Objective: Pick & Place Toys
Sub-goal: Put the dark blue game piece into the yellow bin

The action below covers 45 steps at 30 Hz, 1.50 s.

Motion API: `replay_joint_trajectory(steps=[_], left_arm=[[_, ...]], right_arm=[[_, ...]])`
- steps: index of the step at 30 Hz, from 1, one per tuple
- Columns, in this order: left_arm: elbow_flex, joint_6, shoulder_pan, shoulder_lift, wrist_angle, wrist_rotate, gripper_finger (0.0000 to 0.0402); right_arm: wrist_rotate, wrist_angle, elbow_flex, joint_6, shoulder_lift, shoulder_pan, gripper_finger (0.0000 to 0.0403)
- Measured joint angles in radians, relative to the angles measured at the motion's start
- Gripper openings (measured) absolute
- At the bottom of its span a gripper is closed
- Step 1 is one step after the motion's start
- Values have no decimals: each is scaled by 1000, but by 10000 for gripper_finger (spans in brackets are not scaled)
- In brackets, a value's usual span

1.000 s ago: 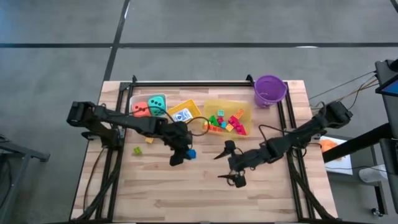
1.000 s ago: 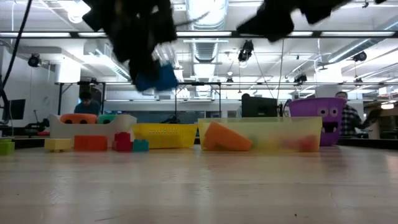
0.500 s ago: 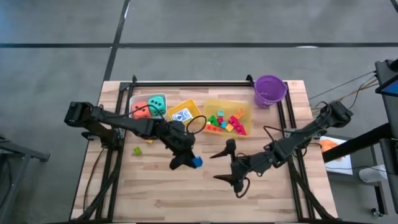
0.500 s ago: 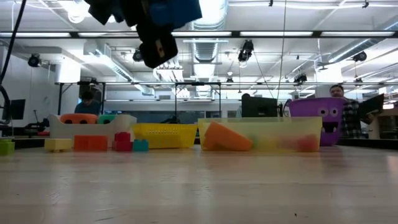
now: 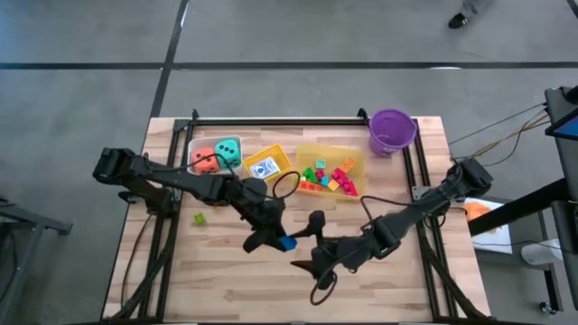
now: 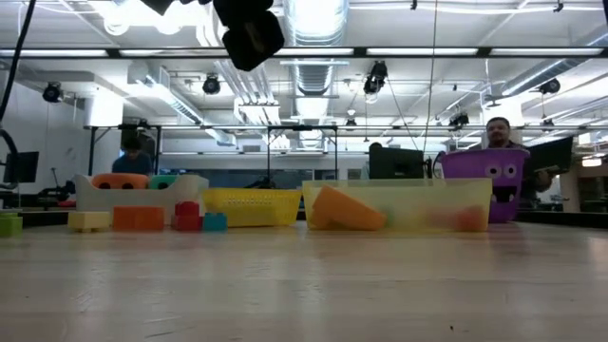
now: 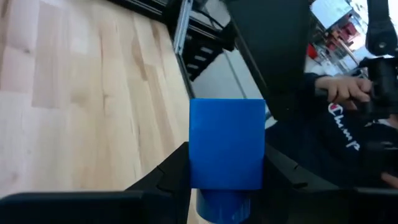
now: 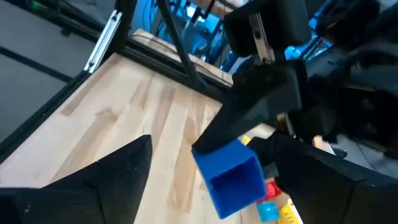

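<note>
Table [image 5: 226, 289]: one, pale wood planks, with a dark frame along its sides.

Left gripper [image 5: 271, 242]: one, raised over the middle of the table, fingers clenched on one blue brick [image 5: 286, 243]. In the left wrist view the blue brick [image 7: 226, 143] sits squarely between the two dark fingers [image 7: 163, 180], a flat, closed side toward the camera. In the right wrist view the same brick [image 8: 233, 176] hangs in the air above the wood.

Right gripper [image 5: 312, 257]: one, just beside the held brick on its right side, fingers spread wide with nothing between them.

Clear bin [image 5: 200, 144]: one, at the far left of the row, holding two dice: one orange die [image 5: 204, 160] and one teal die [image 5: 228, 151].

Yellow bin [image 5: 282, 153]: one, next in the row, holding one blue-white card box [image 5: 265, 168].

Second clear bin [image 5: 354, 155]: one, holding a heap of small bricks [image 5: 329, 177] in red, green, pink, orange and yellow; the exact number cannot be told.

Purple bucket [image 5: 392, 130]: one, at the far right corner.

Loose pieces on the table: one green brick [image 5: 199, 218] and one yellow brick [image 5: 217, 203], near the left edge, apart from each other.

Low view: further small bricks [image 6: 201, 217] stand in front of the bins; a person [image 6: 498, 135] shows behind the bucket.
</note>
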Motion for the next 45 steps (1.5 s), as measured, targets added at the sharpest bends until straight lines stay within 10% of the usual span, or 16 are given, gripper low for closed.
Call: replay_joint_trajectory(steps=[26, 45], left_arm=[[1, 10, -75, 0, 13, 22, 122], [0, 10, -75, 0, 22, 106, 122]], right_arm=[[-8, -118, 185, -83, 161, 1, 183], [-207, -118, 182, -76, 163, -51, 173]])
